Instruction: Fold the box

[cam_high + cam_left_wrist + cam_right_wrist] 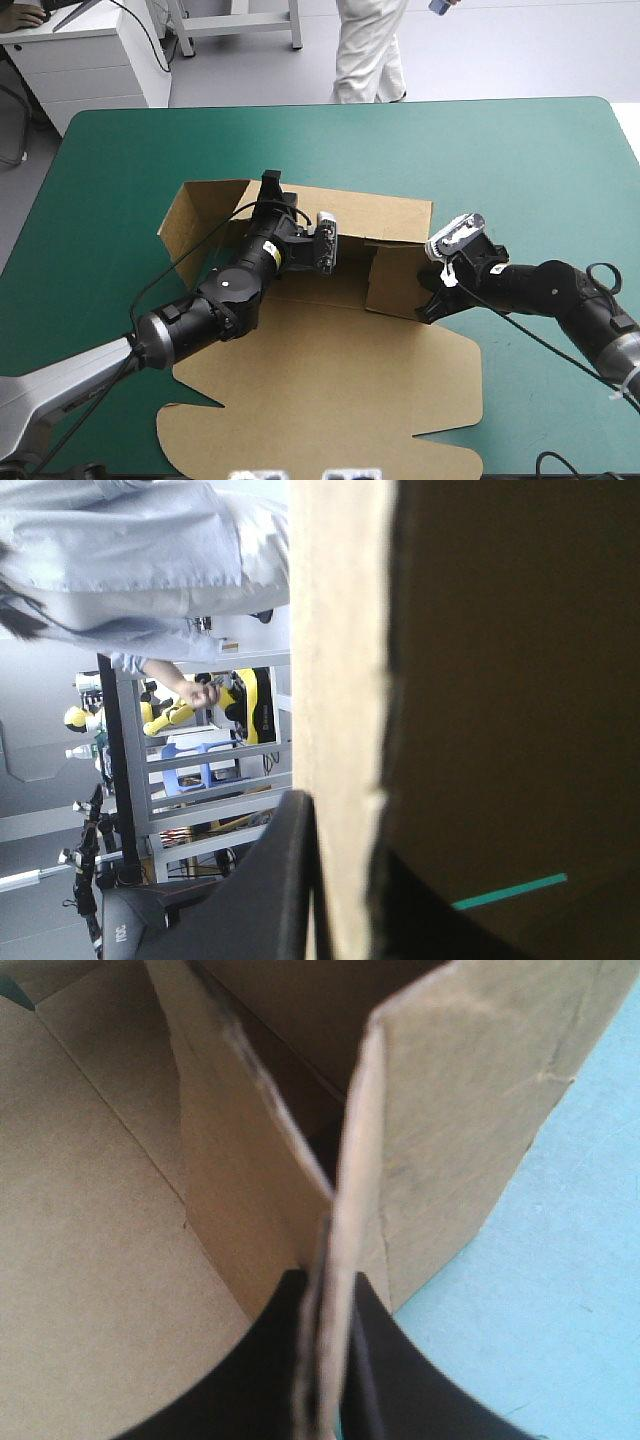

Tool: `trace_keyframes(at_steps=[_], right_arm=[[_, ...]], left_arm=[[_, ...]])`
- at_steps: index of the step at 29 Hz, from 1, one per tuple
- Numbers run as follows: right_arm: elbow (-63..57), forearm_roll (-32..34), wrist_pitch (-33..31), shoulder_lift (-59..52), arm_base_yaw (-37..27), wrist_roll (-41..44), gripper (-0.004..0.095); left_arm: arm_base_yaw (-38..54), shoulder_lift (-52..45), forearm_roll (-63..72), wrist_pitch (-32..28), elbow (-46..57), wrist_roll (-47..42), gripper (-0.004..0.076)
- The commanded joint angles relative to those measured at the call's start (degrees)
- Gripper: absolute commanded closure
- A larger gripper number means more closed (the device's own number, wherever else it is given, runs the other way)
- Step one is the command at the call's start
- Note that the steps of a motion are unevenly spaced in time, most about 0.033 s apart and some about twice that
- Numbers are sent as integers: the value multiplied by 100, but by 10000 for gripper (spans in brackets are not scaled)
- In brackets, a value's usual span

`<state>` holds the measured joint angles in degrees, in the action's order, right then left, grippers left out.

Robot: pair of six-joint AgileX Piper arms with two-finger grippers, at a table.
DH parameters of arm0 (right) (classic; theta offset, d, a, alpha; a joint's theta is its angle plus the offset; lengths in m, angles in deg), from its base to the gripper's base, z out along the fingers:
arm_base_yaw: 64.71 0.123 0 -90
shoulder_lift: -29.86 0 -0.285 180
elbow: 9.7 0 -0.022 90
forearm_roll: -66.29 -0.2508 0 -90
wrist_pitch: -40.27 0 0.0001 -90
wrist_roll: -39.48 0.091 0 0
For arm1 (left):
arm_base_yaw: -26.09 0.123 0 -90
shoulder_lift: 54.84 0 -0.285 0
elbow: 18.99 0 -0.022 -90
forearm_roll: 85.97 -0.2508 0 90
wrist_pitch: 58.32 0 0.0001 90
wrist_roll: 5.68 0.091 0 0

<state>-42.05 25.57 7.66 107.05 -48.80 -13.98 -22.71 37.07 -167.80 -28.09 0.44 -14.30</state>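
1. We see the brown box (330, 390) lying in the middle of the bench (520, 160), on its teal-green cover.
2. The big lid part (300, 350) of the box lies flat, toward the near edge of the bench. It has notches cut in its sides.
3. At the far part of the box, walls stand up. There is a long back wall (385, 215), a wall on the left (190, 220) and a wall on the right (395, 280).
4. The left pincer (272, 188) sits at the top of the back wall, near its left end.
5. In the left wrist view, the thin edge of the board (340, 630) runs down between the two black fingers of the left pincer (345, 830). One finger is on each side of it. This pincer is almost closed and it pinches the box.
6. The right pincer (428, 302) is at the near end of the right wall.
7. In the right wrist view, two sheets of board (440, 1110) meet and go down between the black fingers of the right pincer (325, 1295). It is almost closed too, and it squeezes the box.
8. The two pincers are well apart, with the open tray part between them.
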Motion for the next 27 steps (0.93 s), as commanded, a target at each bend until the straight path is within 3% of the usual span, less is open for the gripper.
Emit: trace_keyframes(at_steps=[1,5,8,14,18,24,27], right_arm=[[198,-118,-46,-224,4,-43,786],[440,13,-424,-479,4,183,387],[679,561,-433,-686,4,735,226],[1094,2008,-484,-1029,-5,2138,220],[1289,2687,-496,-1120,-5,2781,220],[1584,2841,-441,-1135,-5,3110,220],[1802,2869,-443,-1135,-5,3292,273]], left_arm=[[-55,-160,50,-57,-88,-111,708],[-45,-160,27,47,-88,-111,708],[-45,-160,27,47,-88,-111,708],[-45,-160,16,47,-88,-173,708],[-45,-160,-147,208,-139,-690,708],[-45,-160,-273,522,-324,-979,708],[-45,-160,-272,522,-329,-979,708]])
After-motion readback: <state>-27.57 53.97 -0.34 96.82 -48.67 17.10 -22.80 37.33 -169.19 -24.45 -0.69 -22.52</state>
